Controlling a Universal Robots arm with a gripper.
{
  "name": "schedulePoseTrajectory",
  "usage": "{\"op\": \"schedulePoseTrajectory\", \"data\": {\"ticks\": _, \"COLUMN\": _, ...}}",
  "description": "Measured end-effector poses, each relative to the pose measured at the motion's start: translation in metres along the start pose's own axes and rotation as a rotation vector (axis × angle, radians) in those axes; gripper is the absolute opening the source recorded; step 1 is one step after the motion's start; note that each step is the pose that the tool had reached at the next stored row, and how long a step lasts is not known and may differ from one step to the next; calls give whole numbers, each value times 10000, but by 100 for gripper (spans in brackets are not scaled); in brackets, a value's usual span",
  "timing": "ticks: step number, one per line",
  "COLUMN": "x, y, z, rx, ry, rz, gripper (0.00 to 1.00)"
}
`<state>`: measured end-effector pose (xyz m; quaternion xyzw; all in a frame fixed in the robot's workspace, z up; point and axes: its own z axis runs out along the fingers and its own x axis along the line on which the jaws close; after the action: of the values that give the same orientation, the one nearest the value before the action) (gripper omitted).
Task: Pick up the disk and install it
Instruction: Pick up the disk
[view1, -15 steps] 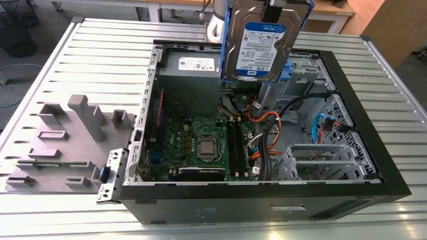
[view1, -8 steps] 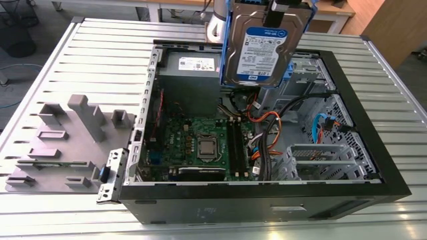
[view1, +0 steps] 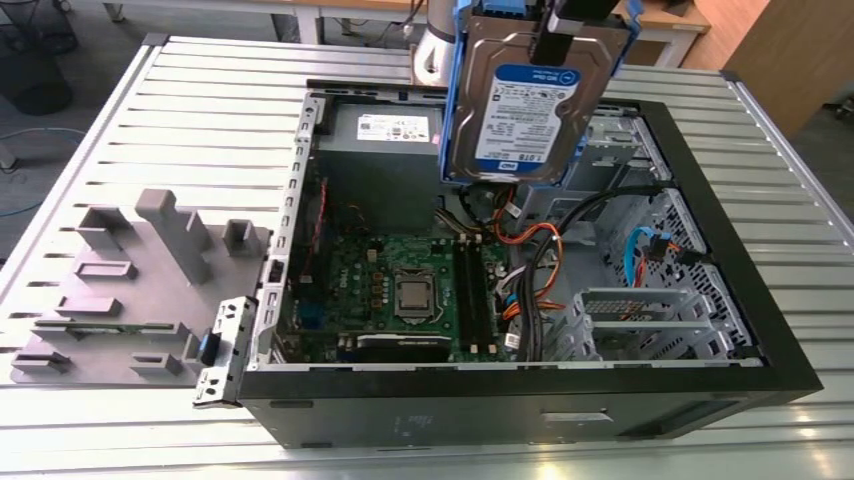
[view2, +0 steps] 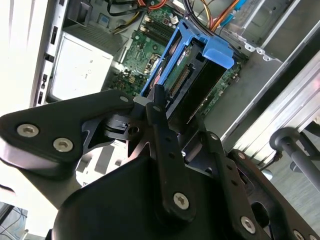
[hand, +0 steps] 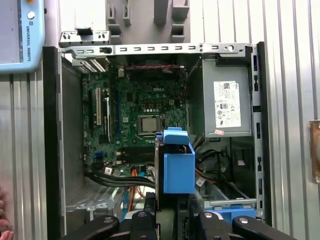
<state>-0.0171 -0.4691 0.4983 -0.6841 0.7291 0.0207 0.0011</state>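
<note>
Hanging upright in the upper centre of the exterior view, the flat rectangular silver-grey disk (view1: 527, 105) is held in the air over an open black computer case (view1: 534, 410). Its white-and-blue label is turned toward the camera, and a blue plastic bracket (view1: 461, 90) runs along its edges. The black tool (view1: 583, 20) pinches the disk at its top end, at the very top of the frame. In the second wrist view the tool (view2: 172, 107) is pressed onto the disk (view2: 200, 80), with one slim black finger (view2: 159, 107) lying against the bracket's side. In the first wrist view the tool (hand: 170, 202) grips the blue bracket (hand: 177, 167) over the case's interior. Whether the disk's lower end dips below the case's rim cannot be told.

The case lies on its side on a slatted silver metal bench (view1: 200, 120). Inside it, a green motherboard (view1: 387, 290) sits left of centre. A grey metal power supply box with a white sticker (view1: 374, 130) is just to the exterior view's left of the disk. A perforated silver metal drive cage (view1: 641, 320) stands toward the lower right, and orange and blue cables (view1: 641, 245) run between cage and board. A grey moulded fixture block (view1: 134, 280) rests on the bench at the exterior view's left, beside the case.
</note>
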Motion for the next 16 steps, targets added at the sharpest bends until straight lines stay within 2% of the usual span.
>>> {"op": "schedulePoseTrajectory", "data": {"ticks": 3, "x": 32, "y": -1, "z": -1, "rx": 0, "ry": 7, "rz": 0, "gripper": 35}}
{"op": "schedulePoseTrajectory", "data": {"ticks": 12, "x": 35, "y": -2, "z": -1, "rx": 1, "ry": 7, "rz": 0, "gripper": 35}}
{"op": "schedulePoseTrajectory", "data": {"ticks": 16, "x": 77, "y": -5, "z": -2, "rx": 1, "ry": 7, "rz": 0, "gripper": 35}}
